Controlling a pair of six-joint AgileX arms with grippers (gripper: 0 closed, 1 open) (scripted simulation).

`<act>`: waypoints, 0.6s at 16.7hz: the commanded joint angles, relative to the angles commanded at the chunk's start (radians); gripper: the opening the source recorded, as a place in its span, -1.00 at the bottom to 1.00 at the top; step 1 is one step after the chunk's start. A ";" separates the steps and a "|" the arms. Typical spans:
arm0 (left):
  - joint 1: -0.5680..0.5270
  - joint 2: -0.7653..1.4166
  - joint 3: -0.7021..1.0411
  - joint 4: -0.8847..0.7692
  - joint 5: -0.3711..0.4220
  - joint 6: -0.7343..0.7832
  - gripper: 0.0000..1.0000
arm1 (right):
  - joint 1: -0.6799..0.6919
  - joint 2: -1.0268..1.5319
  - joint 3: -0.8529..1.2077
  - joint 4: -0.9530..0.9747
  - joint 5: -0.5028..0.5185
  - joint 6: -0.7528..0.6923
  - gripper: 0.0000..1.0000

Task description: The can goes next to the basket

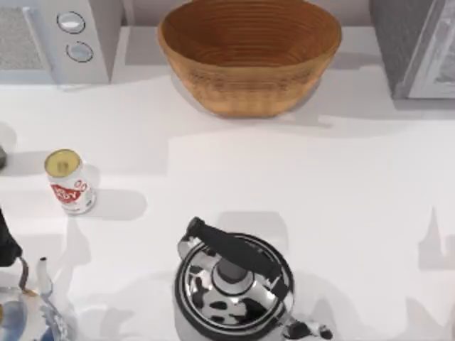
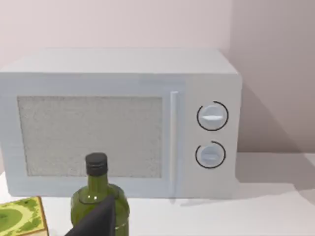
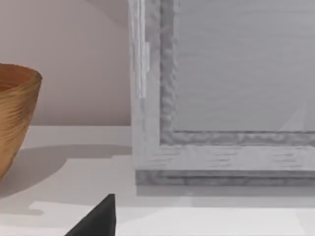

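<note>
Shiny kettle (image 1: 234, 284) with a black handle sits at the bottom middle of the top view, closest of all. At the middle left, the can (image 1: 69, 181) stands up on the white table (image 1: 320, 199), all alone. It is well apart from the big basket (image 1: 249, 57) at the top middle. A white microwave (image 1: 71, 35) fills the upper left corner. The left gripper (image 2: 96, 221) is low by a green bottle (image 2: 98, 201), and the right gripper (image 3: 98, 219) is near the basket's side. I cannot tell if either one is clenched or released.
</note>
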 joint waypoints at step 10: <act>-0.040 0.377 0.352 -0.263 0.005 0.138 1.00 | 0.000 0.000 0.000 0.000 0.000 0.000 1.00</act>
